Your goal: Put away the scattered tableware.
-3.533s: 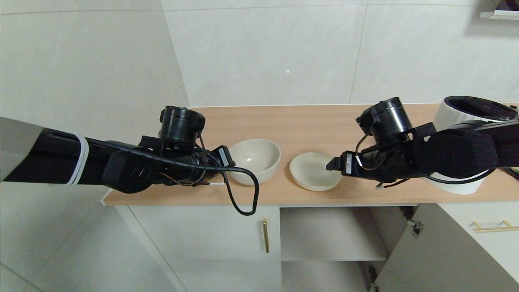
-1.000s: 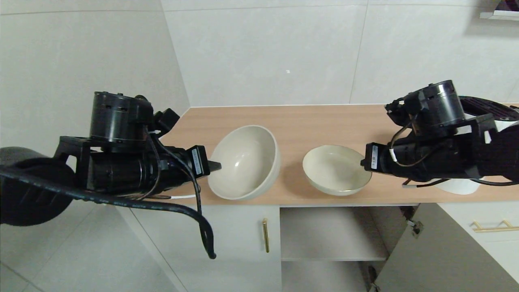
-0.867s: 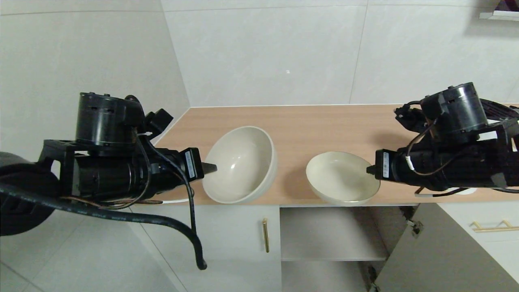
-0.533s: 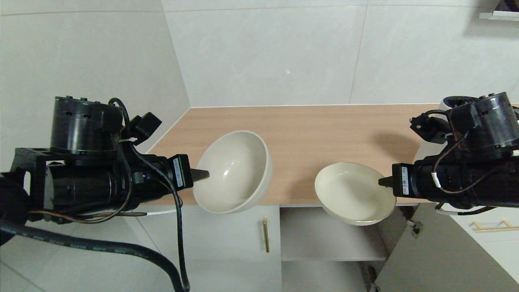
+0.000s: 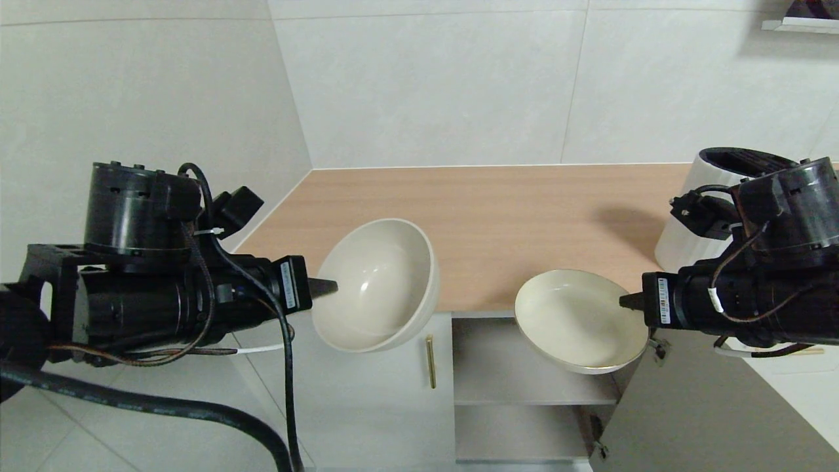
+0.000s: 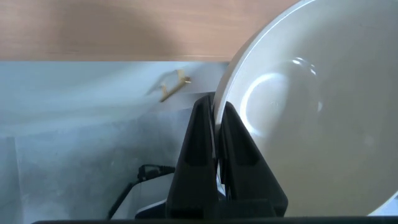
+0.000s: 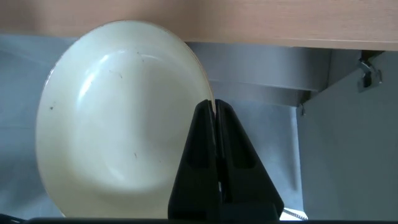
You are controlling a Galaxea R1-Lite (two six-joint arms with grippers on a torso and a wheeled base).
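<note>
Both bowls have left the bench [image 5: 498,210] since the earlier frames, lifted and drawn toward its front edge. From the left of the frame the left arm reaches in level; the left pincer [image 5: 324,286] is pinching the rim of the deep bowl [image 5: 377,285], which hangs tilted and empty at centre left. From the right, the right pincer [image 5: 629,301] pinches the rim of the shallow bowl [image 5: 580,331], also empty, at lower centre right before the open cabinet [image 5: 524,367].
</note>
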